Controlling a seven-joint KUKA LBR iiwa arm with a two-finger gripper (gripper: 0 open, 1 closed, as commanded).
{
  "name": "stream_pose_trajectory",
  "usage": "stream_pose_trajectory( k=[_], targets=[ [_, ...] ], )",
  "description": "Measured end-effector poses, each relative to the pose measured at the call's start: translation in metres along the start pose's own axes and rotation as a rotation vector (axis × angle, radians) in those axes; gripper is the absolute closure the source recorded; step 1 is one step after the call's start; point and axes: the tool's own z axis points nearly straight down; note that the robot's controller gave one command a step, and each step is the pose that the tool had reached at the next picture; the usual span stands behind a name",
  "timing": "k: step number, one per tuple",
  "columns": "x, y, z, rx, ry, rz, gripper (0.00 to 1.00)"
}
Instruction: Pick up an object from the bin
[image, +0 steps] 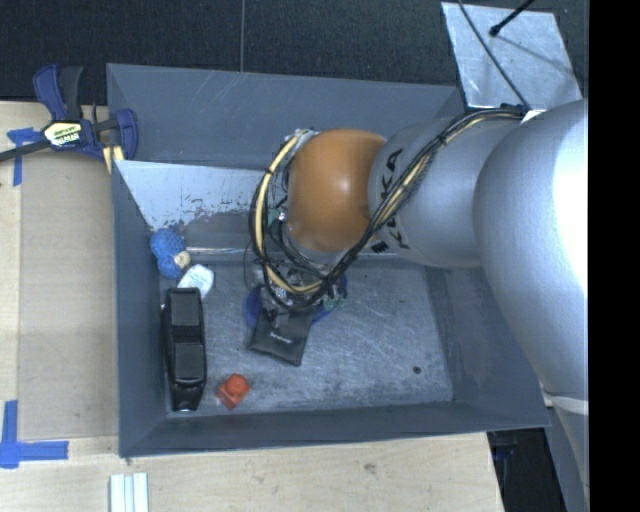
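The claw (279, 338) is down at the floor of the bin (300, 100). Whether it is open or closed cannot be told. A blue thing (254, 308), perhaps partly under the claw, lies against it. A small red piece (232, 390) and a long black block (185, 350) lie near, on the claw's view-left.

Landmark: grey metal bin (290, 82).
Beyond the bin's far rim: dark ground (330, 40), matte and finely textured, with a thin pale line (243, 35) running straight down to the rim.
Past the bin's far right corner: a grey sheet (495, 65), a dark rod (520, 14) slanting over it.
Left of the bin: a flat tan surface (60, 300).
Light: brightest on the robot arm at the right.
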Motion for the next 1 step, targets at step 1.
stream_pose_trajectory(
  k=[1],
  targets=[
    [-0.0295, -0.0006, -0.1484, 0.002, -0.002, -0.003, 1.00]
  ],
)
